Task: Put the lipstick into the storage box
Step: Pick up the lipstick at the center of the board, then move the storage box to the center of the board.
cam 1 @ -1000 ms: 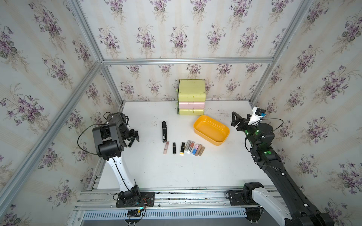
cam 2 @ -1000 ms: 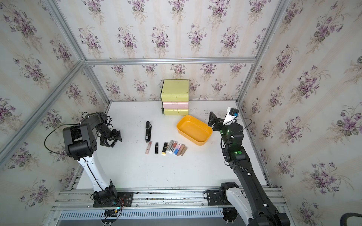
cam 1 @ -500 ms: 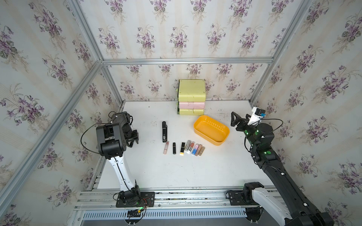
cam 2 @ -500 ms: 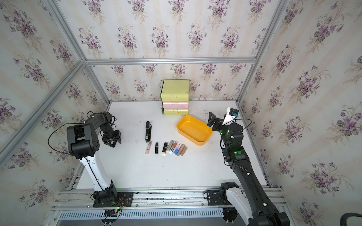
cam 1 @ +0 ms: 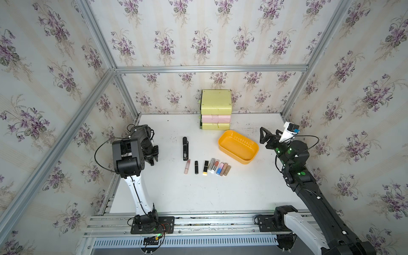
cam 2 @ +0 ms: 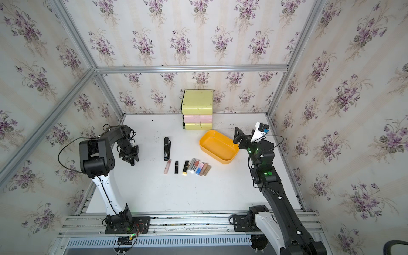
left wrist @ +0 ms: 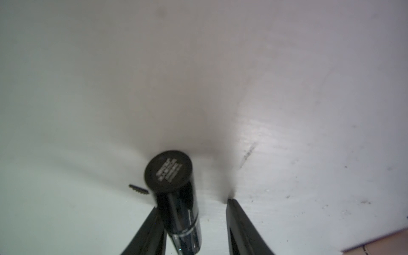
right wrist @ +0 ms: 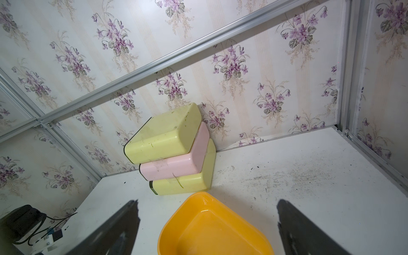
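A: Both top views are bright, evenly lit and sharp, with only faint shadows.
B: The left wrist view is unevenly lit. The black lipstick point(left wrist: 169, 170) blurs, shadowed, beside glare on the table point(left wrist: 276, 141).

Worktop point(cam 1: 198, 194): white, matt, smooth board. Scuffed, with dark specks and grime toward the back corner.
Storage box point(cam 1: 244, 161): orange-yellow plastic, glossy and smooth, with moulded ribs on one inner wall.
Drawer unit point(cam 1: 216, 100): pale yellow and pink plastic, satin sheen. Fine scratches show in the right wrist view.
Lipstick point(left wrist: 176, 203): glossy black casing with mirror-like reflections and a bright metallic band. End cap duller, white print.
Fingers point(left wrist: 242, 227): black, matt, looks plastic.
Lipstick row point(cam 1: 217, 166): some silvery metallic tubes, others glossy coloured plastic.
Frame rails point(cam 1: 209, 68): bare brushed metal, aluminium-like.
Walls point(cam 1: 198, 33): floral wallpaper, matt paper.
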